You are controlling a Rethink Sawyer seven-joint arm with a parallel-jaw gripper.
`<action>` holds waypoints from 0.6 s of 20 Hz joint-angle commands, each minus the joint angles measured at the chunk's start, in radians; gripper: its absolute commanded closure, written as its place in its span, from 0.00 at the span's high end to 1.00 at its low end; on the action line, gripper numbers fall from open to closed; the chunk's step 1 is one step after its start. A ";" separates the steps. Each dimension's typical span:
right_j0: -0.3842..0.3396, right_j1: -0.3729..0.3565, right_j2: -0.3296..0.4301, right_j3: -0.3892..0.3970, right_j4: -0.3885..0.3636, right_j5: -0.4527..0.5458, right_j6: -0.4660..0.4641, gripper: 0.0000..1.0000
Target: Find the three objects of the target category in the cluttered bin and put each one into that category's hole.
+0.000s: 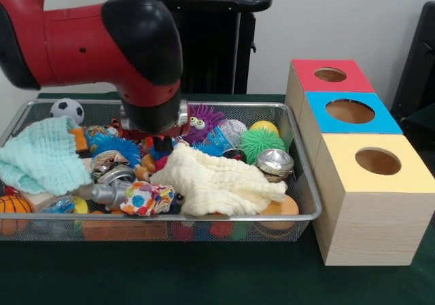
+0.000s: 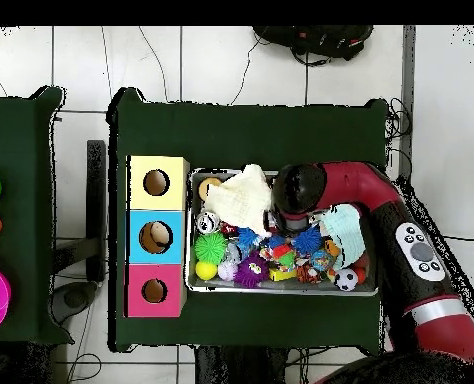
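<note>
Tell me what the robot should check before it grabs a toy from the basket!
1. Pincer over the bin: ok, it is low among the toys.
2. Pincer open or shut: cannot tell, the arm hides it.
3. Toy under the pincer free: not ok, the cream cloth lies right beside it over the pile.
4. Holes open on the red box, blue box and yellow box: ok.
5. Boxes close beside the bin: ok.

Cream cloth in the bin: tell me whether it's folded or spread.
Spread. The cream cloth lies loose and rumpled over the toys in the bin, not folded.
</note>
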 commanded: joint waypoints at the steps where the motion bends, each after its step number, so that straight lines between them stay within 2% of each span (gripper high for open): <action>1: -0.065 0.037 0.096 0.103 0.017 -0.242 -0.265 0.00; 5: -0.085 0.019 0.109 0.145 -0.009 -0.385 -0.223 0.00; 9: -0.071 0.010 0.096 0.132 -0.028 -0.421 -0.250 0.00; 10: -0.064 0.005 0.085 0.131 -0.025 -0.423 -0.249 1.00; 12: -0.055 0.001 0.077 0.127 -0.025 -0.411 -0.245 1.00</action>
